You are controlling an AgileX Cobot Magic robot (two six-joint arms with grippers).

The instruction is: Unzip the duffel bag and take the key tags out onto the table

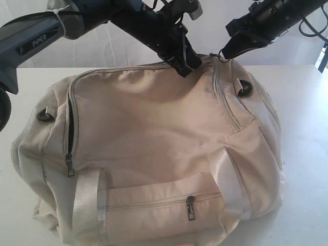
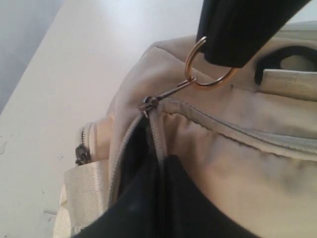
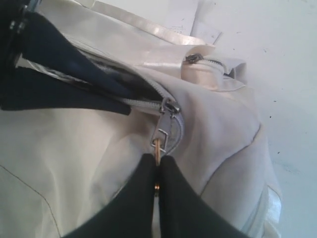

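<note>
The wide white table fills the view, with a pale wall or sheet behind it. A big cream cloth duffel bag lies in the middle of it. Both of my arms reach down to the far top of the bag, close together.

My left gripper is pinched tight on the cloth edge beside the long zipper. I think it is there to hold the bag down, so the bag does not slide when the zipper gets pulled. My right gripper is just to the right of it. Its two black fingers are squeezed together on a thin gold metal ring. The ring hangs from the small grey zipper slider, and it gives me something easy to hold.

Next to the slider the zipper has a dark gap, and I see dark lining in it. Much of the zipper looks open, so I judge the unzipping is well along.

I cannot see the key tags anywhere. None lie on the table, so I guess they are inside the bag. Next I would pull the ring slowly along the zipper, since it could slip out.
</note>
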